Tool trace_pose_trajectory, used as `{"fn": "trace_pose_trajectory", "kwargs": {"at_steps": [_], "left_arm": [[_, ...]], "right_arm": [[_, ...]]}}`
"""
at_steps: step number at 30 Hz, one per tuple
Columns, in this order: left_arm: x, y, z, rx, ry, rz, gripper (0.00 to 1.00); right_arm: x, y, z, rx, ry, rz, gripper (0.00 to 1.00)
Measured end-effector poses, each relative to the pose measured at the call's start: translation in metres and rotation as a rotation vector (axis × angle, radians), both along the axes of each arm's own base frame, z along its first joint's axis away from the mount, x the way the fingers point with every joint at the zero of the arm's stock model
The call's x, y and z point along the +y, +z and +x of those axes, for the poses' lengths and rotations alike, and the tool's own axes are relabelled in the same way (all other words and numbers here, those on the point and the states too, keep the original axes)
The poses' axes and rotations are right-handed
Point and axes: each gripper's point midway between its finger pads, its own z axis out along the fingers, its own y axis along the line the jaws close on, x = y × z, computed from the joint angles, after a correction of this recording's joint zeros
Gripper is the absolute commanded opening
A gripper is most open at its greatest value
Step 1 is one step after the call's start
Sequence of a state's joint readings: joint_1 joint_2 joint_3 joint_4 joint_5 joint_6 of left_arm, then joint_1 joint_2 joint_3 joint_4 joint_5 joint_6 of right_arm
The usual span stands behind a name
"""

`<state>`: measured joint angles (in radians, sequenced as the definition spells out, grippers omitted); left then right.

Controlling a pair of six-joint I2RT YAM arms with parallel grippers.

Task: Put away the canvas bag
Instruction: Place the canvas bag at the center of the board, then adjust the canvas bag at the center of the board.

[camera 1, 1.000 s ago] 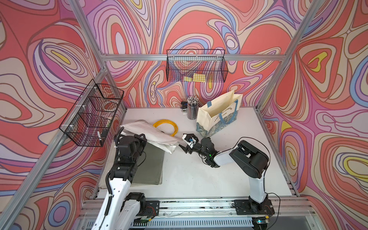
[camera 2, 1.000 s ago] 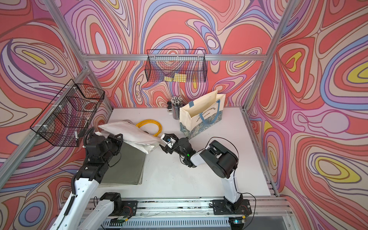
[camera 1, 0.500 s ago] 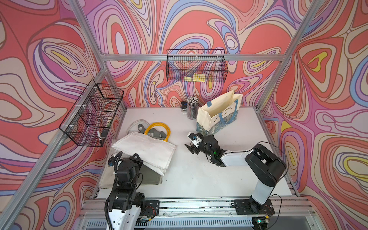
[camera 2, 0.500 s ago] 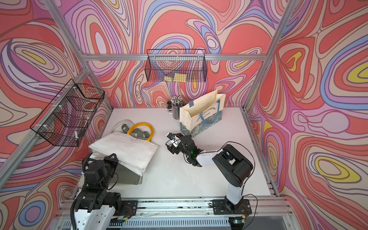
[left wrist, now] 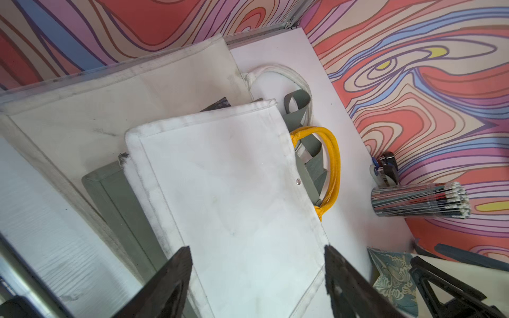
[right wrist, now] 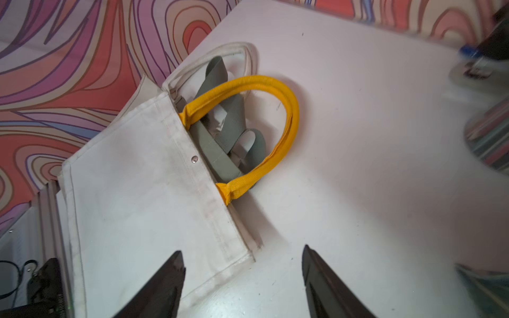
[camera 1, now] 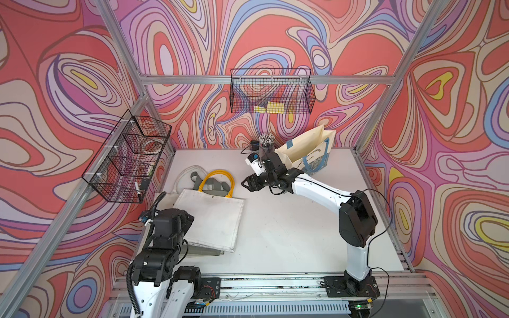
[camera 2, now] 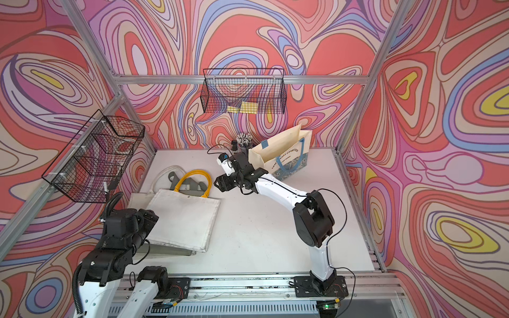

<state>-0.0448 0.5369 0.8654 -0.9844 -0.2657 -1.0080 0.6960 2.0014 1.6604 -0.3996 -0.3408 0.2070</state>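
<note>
Canvas bag (camera 1: 212,217): lies flat on top of a pile of folded bags at the left side of the bench (camera 1: 289,234), a little askew, with its yellow handle (camera 1: 217,179) pointing toward the back wall.
Pile beneath: a grey-green bag (left wrist: 118,192) and a larger white bag (left wrist: 110,96). Their grey straps (right wrist: 228,124) and white handle (right wrist: 248,52) poke out beside the yellow loop.
Left fingers (left wrist: 176,272): spread apart and released above the bag's near edge, holding nothing.
Right fingers (right wrist: 165,280): also spread and empty, hovering near the bag's corner by the handle.
Step in hand: by my reading, letting go and clearing off, since the bag seems already laid down.
Doing it well: lift both sets of fingers straight up, away from the cloth. Keep the right ones out of the yellow loop so nothing snags and drags the bag off the pile.
Back wire basket (camera 1: 271,93): holds yellow pads (camera 1: 271,108).
Side wire basket (camera 1: 129,159): holds a few small items, too small to name.
Paper bag (camera 1: 311,154): stands open at the back of the bench, and its inside is not visible.
Pencil cup (camera 1: 265,143): packed with pencils, just beside the paper bag.
</note>
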Motion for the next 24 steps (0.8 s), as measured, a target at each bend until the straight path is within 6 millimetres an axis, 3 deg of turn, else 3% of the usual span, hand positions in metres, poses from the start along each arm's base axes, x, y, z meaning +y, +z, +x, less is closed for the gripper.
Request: {"fn": "trace_pose_trajectory", "kwargs": {"at_steps": [5,10,15,24], "left_arm": [[-0.003,0.000,0.003,0.086,-0.091,0.076,0.79],[-0.010,-0.003,0.026,0.214,-0.230,0.149,0.87],[-0.011,-0.021,0.052,0.388,-0.352,0.240,0.93],[0.012,-0.053,0.072,0.609,-0.436,0.341,0.99]], "right_arm": [[-0.002,-0.059,-0.024,0.334,-0.065,-0.061,0.74],[-0.003,-0.094,-0.034,0.514,-0.115,-0.110,0.77],[-0.004,-0.104,-0.042,0.589,-0.147,-0.099,0.76],[0.002,-0.112,-0.049,0.654,-0.154,-0.042,0.72]]}}
